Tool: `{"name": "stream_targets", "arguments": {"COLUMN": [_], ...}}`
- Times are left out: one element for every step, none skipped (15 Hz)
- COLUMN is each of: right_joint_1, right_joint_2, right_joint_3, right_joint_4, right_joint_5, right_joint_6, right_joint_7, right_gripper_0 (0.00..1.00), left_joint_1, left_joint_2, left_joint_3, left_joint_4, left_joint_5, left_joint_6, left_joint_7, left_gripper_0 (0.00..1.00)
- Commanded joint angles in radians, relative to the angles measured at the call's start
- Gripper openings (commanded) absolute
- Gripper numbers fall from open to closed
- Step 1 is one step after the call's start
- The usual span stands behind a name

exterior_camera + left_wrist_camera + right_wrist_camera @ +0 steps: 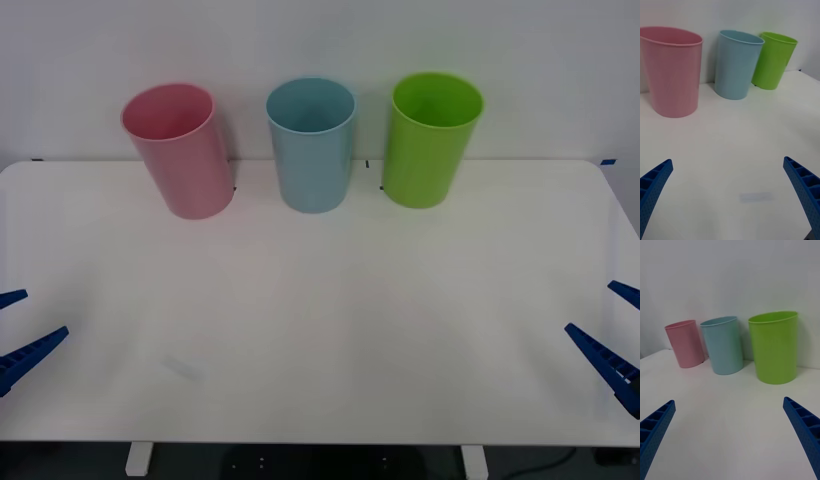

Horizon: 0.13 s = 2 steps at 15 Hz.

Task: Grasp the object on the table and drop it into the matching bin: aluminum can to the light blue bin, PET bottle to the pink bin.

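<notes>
Three tall round plastic bins, pink, light blue and lime green, line the white table's far edge. Left gripper and right gripper hover released at its side edges.

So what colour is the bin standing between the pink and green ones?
Pale blue: the light blue bin, plain and smooth, clearest in the front view.
</notes>
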Motion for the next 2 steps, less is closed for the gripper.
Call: {"name": "stream_targets", "arguments": {"right_joint_1": [0.000,0.000], "right_joint_2": [0.000,0.000], "right_joint_3": [0.000,0.000], "right_joint_4": [0.000,0.000], "right_joint_5": [0.000,0.000], "right_joint_6": [0.000,0.000], "right_joint_7": [0.000,0.000], "right_gripper_0": [1.00,1.00], "left_joint_1": [0.000,0.000], "left_joint_2": [0.000,0.000], "left_joint_3": [-0.001,-0.001], "left_joint_4": [0.001,0.001], "left_joint_5": [0.000,0.000], "left_joint_6": [0.001,0.001], "left_joint_7": [0.000,0.000], "left_gripper_0": [1.00,1.00]}}
